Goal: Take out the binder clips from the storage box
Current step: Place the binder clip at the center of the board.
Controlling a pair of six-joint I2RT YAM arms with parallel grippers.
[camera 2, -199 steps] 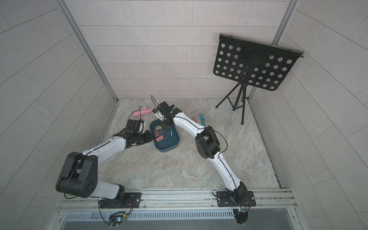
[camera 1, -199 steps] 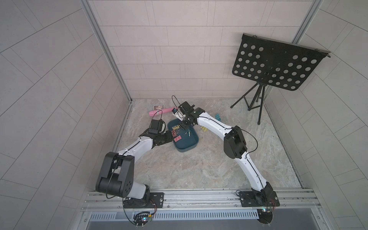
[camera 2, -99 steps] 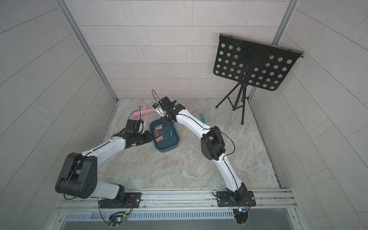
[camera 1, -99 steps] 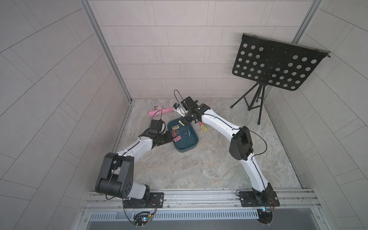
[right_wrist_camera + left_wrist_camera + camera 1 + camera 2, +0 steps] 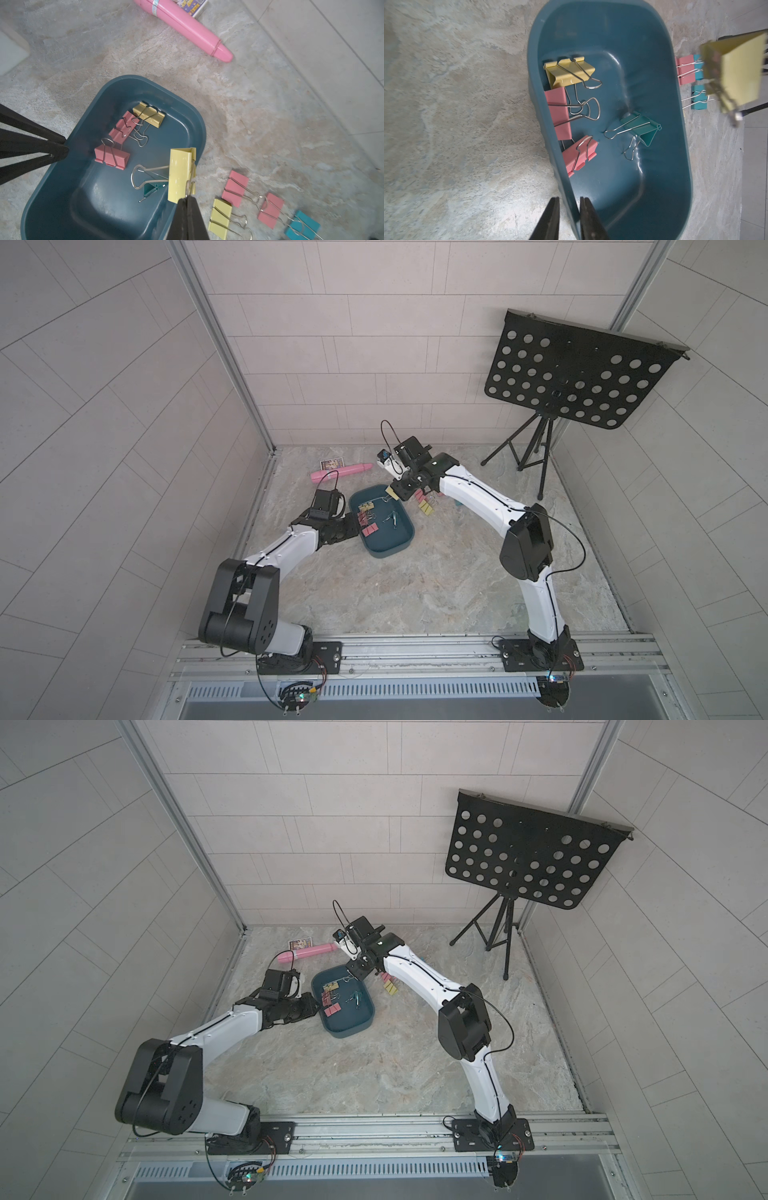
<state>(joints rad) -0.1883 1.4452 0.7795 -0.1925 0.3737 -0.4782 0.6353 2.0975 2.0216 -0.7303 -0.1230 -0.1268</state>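
Printed card point(image 5: 196, 7) — nothing legible

- Robot lab test cell, not a home or an office.
- Boxed in on three sides by plain grey panel walls point(image 5: 353, 364) with aluminium corner posts point(image 5: 224, 348).
- Stone-pattern tabletop point(image 5: 395, 593), aluminium rail point(image 5: 415, 649) along the front edge.
- Left arm point(image 5: 286, 543) and right arm point(image 5: 478, 497) bolted to that rail on black base plates point(image 5: 328, 655).
- Bare circuit boards point(image 5: 301, 697) with loose wiring, vent grille point(image 5: 415, 691) below.
- Perforated black music stand point(image 5: 573, 377) on a tripod in the corner.
- Loose mixed props: binder clips point(image 5: 569, 72), storage box point(image 5: 612, 197), pink tube point(image 5: 182, 27), printed card point(image 5: 197, 6).
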